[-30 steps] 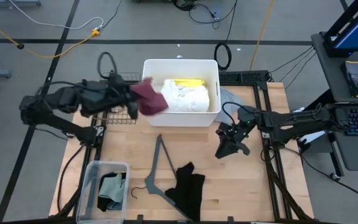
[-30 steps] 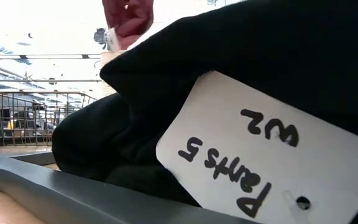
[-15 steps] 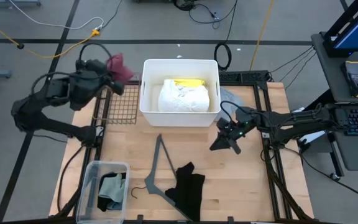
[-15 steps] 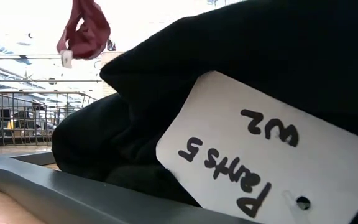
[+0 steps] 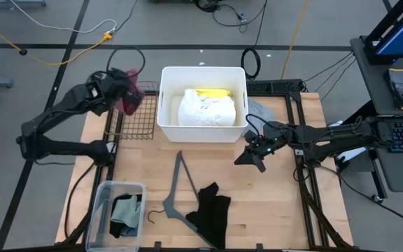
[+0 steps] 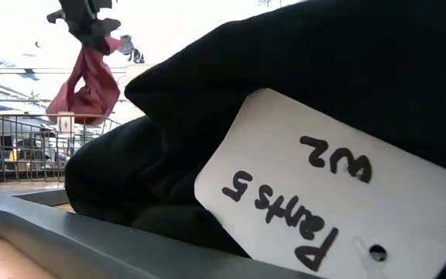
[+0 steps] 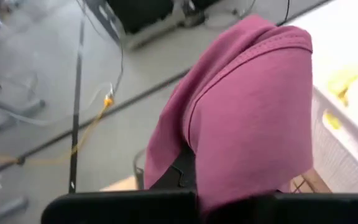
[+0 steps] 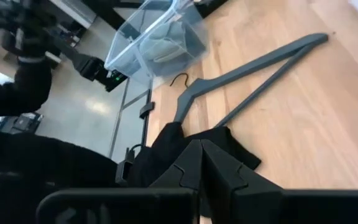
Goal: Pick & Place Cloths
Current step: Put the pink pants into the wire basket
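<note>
The maroon cloth (image 5: 129, 98) is held in the closed left gripper (image 5: 121, 89) and hangs above the wire rack (image 5: 133, 117) at the 10 o'clock corner of the desk (image 5: 285, 203). One second earlier it was carried just beside the left wall of the white bin (image 5: 203, 133); half a second earlier it was already above the far end of the rack; it is now still over the rack. It is judged that this cloth is in transit away from the bin and has not yet been set down.

The right gripper (image 5: 252, 155), at about 3 o'clock from the desk centre, is empty with its fingers pressed together; a second ago they stood slightly apart. It has been shifted a little toward the centre, and no cloth is touched by it.

Count of cloths in view:
- In the white bin: one white cloth (image 5: 207, 109) and one yellow cloth (image 5: 212, 92), the yellow at the 12 o'clock side.
- On the desk at 6 o'clock: one black cloth (image 5: 210, 210), touching the one grey hanger (image 5: 178, 189).
- In the one clear box (image 5: 103, 199) at 8 o'clock: one sage-green cloth (image 5: 126, 208) over a teal-blue one (image 5: 119, 228).
- Just beside the bin at 3 o'clock: one pale grey cloth (image 5: 259, 110).
- In the air: the maroon cloth.

Seven cloths, two containers, one rack and one hanger are counted.
</note>
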Robot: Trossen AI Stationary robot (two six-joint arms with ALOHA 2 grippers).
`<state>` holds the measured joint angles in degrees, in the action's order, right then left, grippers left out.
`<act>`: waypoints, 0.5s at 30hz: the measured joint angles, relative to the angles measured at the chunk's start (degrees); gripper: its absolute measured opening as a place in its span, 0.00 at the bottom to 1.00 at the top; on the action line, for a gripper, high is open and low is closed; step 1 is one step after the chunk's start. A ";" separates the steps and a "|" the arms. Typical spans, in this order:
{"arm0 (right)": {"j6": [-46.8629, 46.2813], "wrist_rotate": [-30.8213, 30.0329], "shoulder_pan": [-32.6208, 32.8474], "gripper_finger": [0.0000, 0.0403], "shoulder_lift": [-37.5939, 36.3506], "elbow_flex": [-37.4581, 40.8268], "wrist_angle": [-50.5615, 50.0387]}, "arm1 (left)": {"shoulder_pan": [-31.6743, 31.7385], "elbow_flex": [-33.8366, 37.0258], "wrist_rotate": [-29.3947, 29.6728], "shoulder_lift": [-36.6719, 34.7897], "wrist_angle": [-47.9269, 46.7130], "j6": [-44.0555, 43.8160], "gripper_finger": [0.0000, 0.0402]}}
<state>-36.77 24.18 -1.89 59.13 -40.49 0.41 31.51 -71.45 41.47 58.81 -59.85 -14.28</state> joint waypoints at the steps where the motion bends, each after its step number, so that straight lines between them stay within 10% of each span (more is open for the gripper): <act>1: -0.02 -0.21 0.00 0.00 0.00 -0.01 0.11 | 1.33 1.64 -1.39 0.00 1.20 0.07 0.00; 15: -2.06 -0.39 -0.02 0.00 0.00 -0.02 0.16 | 16.00 21.22 -20.91 0.75 16.76 0.46 0.00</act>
<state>-38.83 23.79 -1.91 59.13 -40.51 0.57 47.51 -50.23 20.57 59.56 -43.09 -13.83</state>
